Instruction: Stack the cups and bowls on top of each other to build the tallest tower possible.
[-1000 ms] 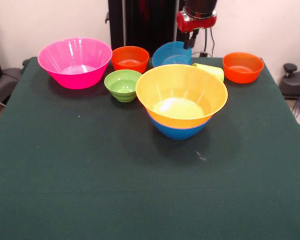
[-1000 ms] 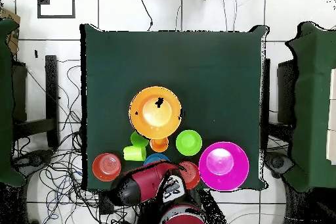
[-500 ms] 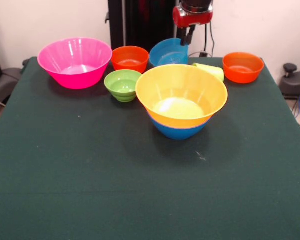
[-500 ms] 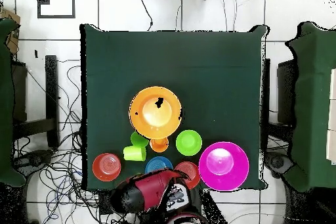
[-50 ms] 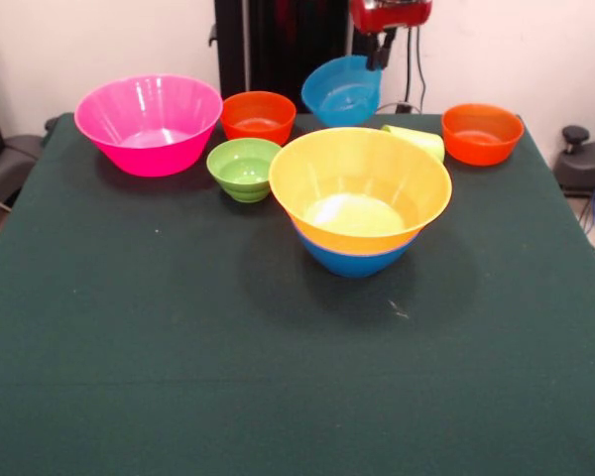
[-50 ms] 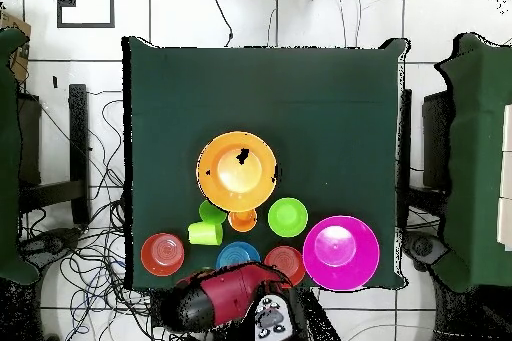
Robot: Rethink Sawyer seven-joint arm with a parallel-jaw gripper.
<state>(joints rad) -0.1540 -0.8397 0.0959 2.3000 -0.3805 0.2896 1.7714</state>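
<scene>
Blue bowl (image 5: pixel 343 91) tilted, gripped under claw (image 5: pixel 383 52)

Hidden and cut-off parts on the table

The top edge of the front view is cutting off the gripper (image 5: pixel 384 45), leaving only its red lower part and dark tips at the small blue bowl's (image 5: pixel 343 91) rim, so its grip is not showing clearly. The yellow-orange bowl (image 5: pixel 360 188) is covering most of the blue bowl (image 5: pixel 354 260) under it and hiding the lower left part of the lime-yellow cup (image 5: pixel 416 140). Overhead, the arm (image 6: pixel 222 297) is overlapping the small blue bowl's near side.
</scene>
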